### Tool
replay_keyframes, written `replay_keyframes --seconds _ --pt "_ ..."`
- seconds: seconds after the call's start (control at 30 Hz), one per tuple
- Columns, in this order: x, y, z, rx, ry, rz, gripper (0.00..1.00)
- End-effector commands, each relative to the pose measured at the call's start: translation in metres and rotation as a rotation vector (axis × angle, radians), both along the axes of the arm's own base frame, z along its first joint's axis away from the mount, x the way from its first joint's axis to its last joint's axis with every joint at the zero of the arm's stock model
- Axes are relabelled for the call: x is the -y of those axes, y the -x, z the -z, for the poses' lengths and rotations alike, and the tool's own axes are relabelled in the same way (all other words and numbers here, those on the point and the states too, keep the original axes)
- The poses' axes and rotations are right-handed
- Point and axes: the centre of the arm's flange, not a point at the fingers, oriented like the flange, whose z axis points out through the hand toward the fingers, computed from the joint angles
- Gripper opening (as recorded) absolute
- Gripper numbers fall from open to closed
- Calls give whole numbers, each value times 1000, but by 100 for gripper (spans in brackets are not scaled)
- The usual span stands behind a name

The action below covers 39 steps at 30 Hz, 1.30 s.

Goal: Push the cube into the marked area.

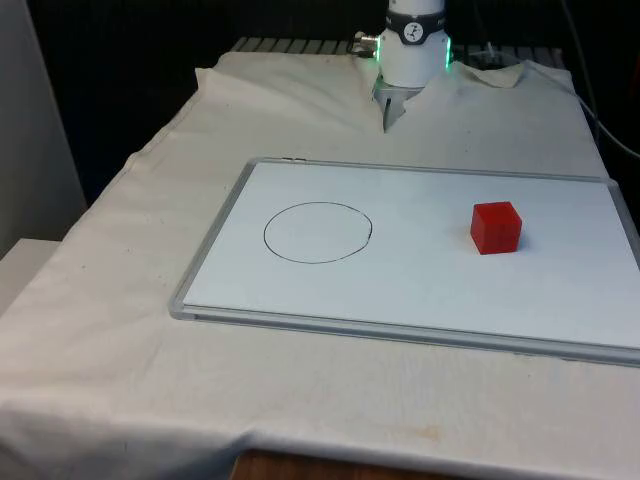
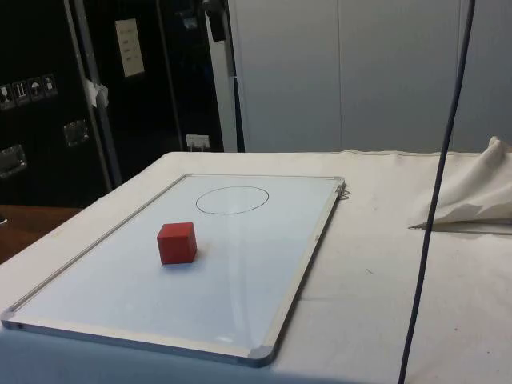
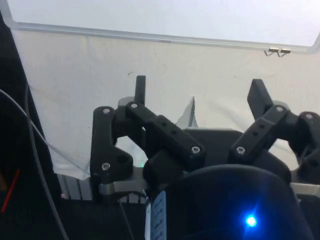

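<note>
A red cube (image 1: 496, 227) (image 2: 177, 242) sits on a white board (image 1: 420, 300) (image 2: 240, 272), towards the front view's right. A thin black circle (image 1: 318, 232) (image 2: 232, 200) is drawn on the board, towards the front view's left, well apart from the cube. In the wrist view my gripper (image 3: 199, 92) is open, its two black fingers (image 3: 140, 89) wide apart with nothing between them. It hangs over the white board, past its metal edge (image 3: 150, 36).
The white cloth (image 1: 120, 330) covers the table around the board and bunches into folds (image 1: 300, 95) (image 2: 472, 192) near the robot's base (image 1: 412, 45). A dark cable (image 2: 436, 200) hangs down in the side view. Small clips (image 3: 277, 51) sit on the board's edge.
</note>
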Motion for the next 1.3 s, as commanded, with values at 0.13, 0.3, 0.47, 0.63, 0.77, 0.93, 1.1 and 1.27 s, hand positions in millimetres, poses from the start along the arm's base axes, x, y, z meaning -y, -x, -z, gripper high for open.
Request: replay_keyframes --seconds 0.13,0.3,0.47,0.63,0.77,0.93,1.1,1.27 --pt "-3 -1 1 -1 3 0 75" --pt "-3 -1 1 -1 3 0 53" --pt "-3 -1 1 -1 3 -1 23" --pt "-16 -1 -1 5 2 -3 0" --pt "-31 -1 -3 16 2 -6 0" --pt "-46 -2 -5 30 0 -8 0" --pt "-71 -2 -6 55 -3 -14 0" --pt "-85 -3 -3 67 -6 -17 0"
